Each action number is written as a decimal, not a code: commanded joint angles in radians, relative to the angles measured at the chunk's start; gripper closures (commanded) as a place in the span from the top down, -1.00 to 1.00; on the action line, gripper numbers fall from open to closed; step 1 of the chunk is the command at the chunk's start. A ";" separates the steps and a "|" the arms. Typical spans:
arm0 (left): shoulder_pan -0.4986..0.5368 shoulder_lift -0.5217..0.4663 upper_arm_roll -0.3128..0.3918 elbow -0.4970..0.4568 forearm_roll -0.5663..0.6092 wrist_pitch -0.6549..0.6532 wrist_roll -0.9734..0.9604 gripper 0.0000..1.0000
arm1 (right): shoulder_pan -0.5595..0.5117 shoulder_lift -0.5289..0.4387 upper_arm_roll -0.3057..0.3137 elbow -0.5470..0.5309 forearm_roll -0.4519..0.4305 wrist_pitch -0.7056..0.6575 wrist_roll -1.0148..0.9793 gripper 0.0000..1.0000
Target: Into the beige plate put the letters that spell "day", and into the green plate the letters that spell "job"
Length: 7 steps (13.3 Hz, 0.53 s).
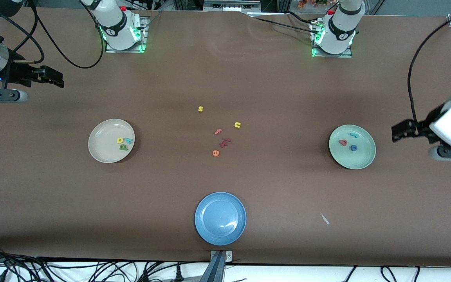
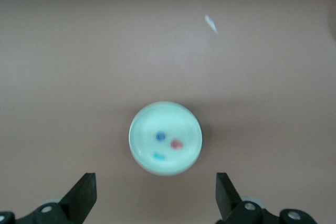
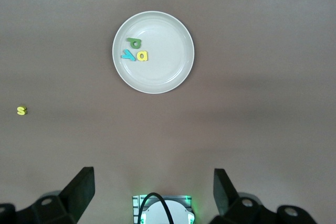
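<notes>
From the front, the brown counter (image 1: 225, 78) fills the frame. At middle left sits the beige plate (image 1: 102, 150). In it lie the yellow a (image 1: 120, 140), the teal y (image 1: 128, 141) and the green d (image 1: 123, 147), close together. At middle right sits the green plate (image 1: 360, 156). In it lie the teal j (image 1: 353, 135), the red b (image 1: 343, 142) and the blue o (image 1: 353, 148). In the middle of the frame are loose letters: a yellow s (image 1: 200, 109), a yellow u (image 1: 237, 125), a pink f (image 1: 218, 131), two small dark red letters (image 1: 225, 142) and an orange e (image 1: 215, 152). A blue plate (image 1: 220, 231) sits at the bottom center. A small white scrap (image 1: 324, 218) lies at the lower right. The right tool (image 1: 51, 77) is at the upper left edge, up in the air over bare counter, open and holding nothing. The left tool (image 1: 401, 131) is at the right edge, also in the air, beside the green plate, open and holding nothing.

In the left wrist view, the green plate (image 2: 142, 129) is in the middle with its three letters inside. The two black fingers (image 2: 84, 195) stand wide apart at the bottom. The white scrap (image 2: 211, 23) is near the top.

In the right wrist view, the beige plate (image 3: 168, 72) is at the top middle with its three letters inside. The yellow s (image 3: 21, 110) is at the left edge. The fingers (image 3: 81, 187) stand wide apart at the bottom.
</notes>
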 commanded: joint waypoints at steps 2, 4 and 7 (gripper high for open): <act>-0.163 -0.092 0.101 -0.009 -0.009 -0.055 0.022 1.00 | 0.006 0.020 0.002 0.027 -0.004 0.009 -0.007 1.00; -0.317 -0.116 0.233 -0.011 -0.012 -0.059 0.022 1.00 | 0.007 0.039 0.002 0.050 -0.010 0.029 -0.007 1.00; -0.282 -0.151 0.243 -0.048 -0.119 -0.069 0.022 1.00 | 0.003 0.048 -0.001 0.061 -0.020 0.046 -0.007 1.00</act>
